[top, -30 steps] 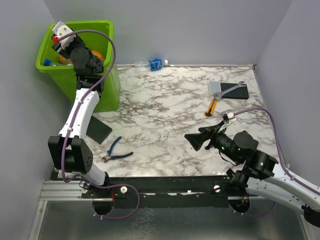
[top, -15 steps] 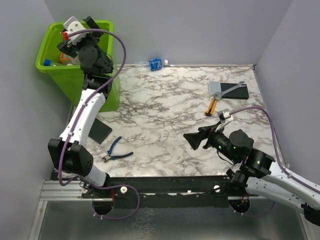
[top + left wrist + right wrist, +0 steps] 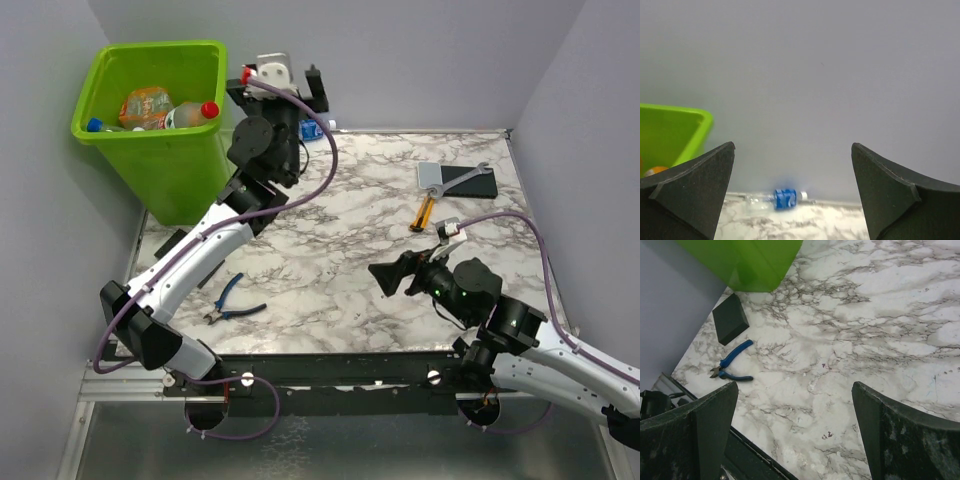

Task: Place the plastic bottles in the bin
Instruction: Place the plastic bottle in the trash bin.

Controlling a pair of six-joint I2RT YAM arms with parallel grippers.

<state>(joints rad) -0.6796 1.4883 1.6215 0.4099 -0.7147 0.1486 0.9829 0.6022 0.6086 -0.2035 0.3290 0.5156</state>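
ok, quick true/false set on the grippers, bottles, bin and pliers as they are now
1. The left gripper and right gripper are both open and empty. True.
2. The bin is empty. False: it holds several bottles.
3. One bottle lies on the table by the back wall. True.
4. The right gripper holds the pliers. False: they lie on the table, front left.
5. The left gripper is over the bin. False: it is to the bin's right, facing the back wall.

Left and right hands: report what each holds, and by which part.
Nothing is held. The left hand and the right hand are both open and empty.
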